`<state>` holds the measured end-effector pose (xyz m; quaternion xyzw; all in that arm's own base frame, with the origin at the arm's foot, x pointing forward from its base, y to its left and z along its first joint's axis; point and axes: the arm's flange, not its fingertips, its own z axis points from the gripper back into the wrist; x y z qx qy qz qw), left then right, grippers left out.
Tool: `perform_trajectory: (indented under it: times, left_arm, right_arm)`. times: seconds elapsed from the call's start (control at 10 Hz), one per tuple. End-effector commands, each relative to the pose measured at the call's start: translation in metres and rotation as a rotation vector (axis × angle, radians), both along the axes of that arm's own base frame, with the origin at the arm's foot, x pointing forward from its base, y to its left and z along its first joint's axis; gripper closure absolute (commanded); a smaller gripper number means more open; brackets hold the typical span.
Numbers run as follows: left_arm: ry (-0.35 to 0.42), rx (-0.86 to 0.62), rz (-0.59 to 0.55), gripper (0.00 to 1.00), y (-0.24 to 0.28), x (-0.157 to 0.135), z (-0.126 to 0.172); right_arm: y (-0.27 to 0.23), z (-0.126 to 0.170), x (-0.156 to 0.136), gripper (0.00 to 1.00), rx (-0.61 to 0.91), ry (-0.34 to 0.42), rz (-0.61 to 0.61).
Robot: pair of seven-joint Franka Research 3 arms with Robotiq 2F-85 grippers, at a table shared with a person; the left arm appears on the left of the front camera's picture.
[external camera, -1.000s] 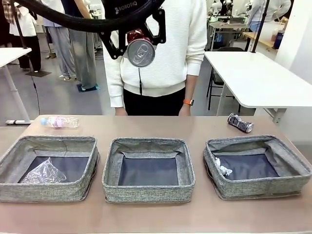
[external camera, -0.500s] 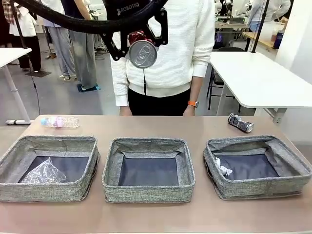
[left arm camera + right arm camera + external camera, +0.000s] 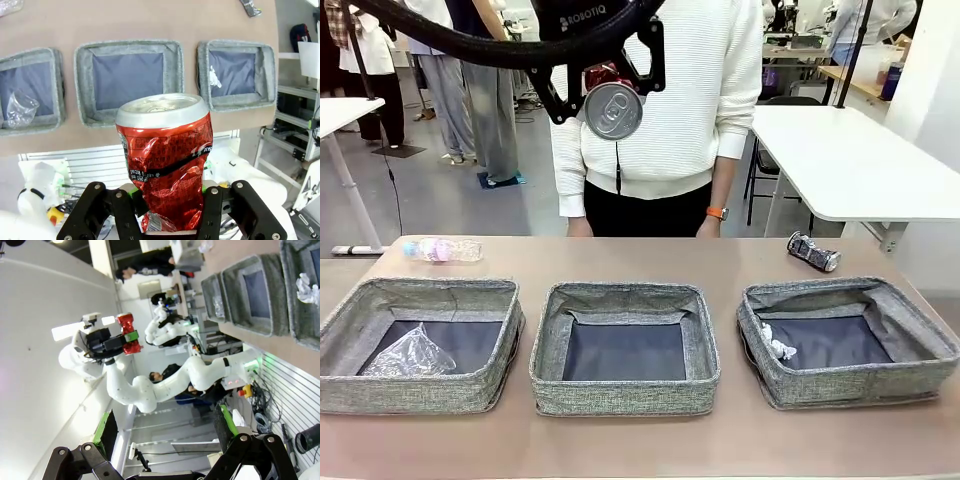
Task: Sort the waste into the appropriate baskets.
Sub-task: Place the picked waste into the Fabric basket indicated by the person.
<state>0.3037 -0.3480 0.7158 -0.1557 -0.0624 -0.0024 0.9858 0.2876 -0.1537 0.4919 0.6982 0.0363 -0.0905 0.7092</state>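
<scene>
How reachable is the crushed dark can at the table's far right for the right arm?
Probably yes: the crushed dark-silver can lies on bare table behind the right basket, nothing above it, and the right arm's fingers stand open, empty.

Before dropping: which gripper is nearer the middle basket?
Left. The left gripper holds the crushed red can high above the middle basket; right gripper is open, back off the table.

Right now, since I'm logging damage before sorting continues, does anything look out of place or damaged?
The red can, clamped in the left fingers, is badly crumpled. A crushed dark-silver can lies on the table beyond the right basket, and a pink-labelled bottle lies on its side beyond the left basket.
</scene>
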Motion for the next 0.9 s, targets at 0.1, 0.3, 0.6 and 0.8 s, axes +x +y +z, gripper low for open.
perform_trajectory:
  times: [0.1, 0.3, 0.6, 0.8]
  left_arm:
    - [0.012, -0.015, 0.003, 0.93, 0.002, -0.0017, -0.0021]
    - [0.012, -0.015, 0.003, 0.93, 0.002, -0.0017, -0.0021]
    - [0.012, -0.015, 0.003, 0.93, 0.002, -0.0017, -0.0021]
    - [0.012, -0.015, 0.003, 0.93, 0.002, -0.0017, -0.0021]
  right_arm:
    - [0.0001, 0.0058, -0.0003, 0.0, 0.012, 0.008, 0.0]
    - [0.0001, 0.0058, -0.0003, 0.0, 0.012, 0.008, 0.0]
    - [0.0001, 0.0058, -0.0003, 0.0, 0.012, 0.008, 0.0]
    - [0.0001, 0.0058, -0.0003, 0.0, 0.012, 0.008, 0.0]
